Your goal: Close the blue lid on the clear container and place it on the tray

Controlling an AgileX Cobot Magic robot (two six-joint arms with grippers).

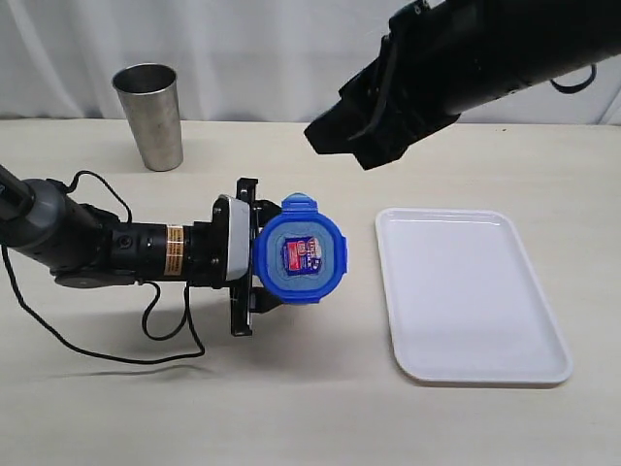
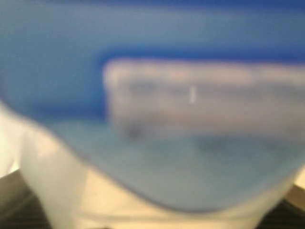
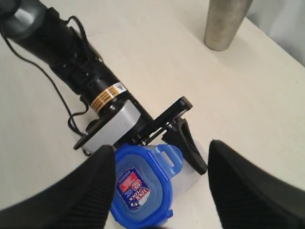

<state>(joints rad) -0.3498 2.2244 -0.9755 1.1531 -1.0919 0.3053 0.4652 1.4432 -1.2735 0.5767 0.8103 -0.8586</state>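
Clamped container (image 3: 189, 179) in left gripper (image 1: 260, 257), right gripper (image 3: 161, 148) agape over lid (image 1: 301, 255).
Saw tray (image 1: 543, 374) in exterior view only; counted one tray, cup (image 1: 150, 115), lid.

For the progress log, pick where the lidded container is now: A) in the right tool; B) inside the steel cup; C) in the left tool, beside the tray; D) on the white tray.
C: the left tool grips the clear container, blue lid on top, left of the tray in the exterior view.

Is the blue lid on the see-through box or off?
On. The blue lid covers the clear container's top; whether its flaps are snapped, cannot tell.
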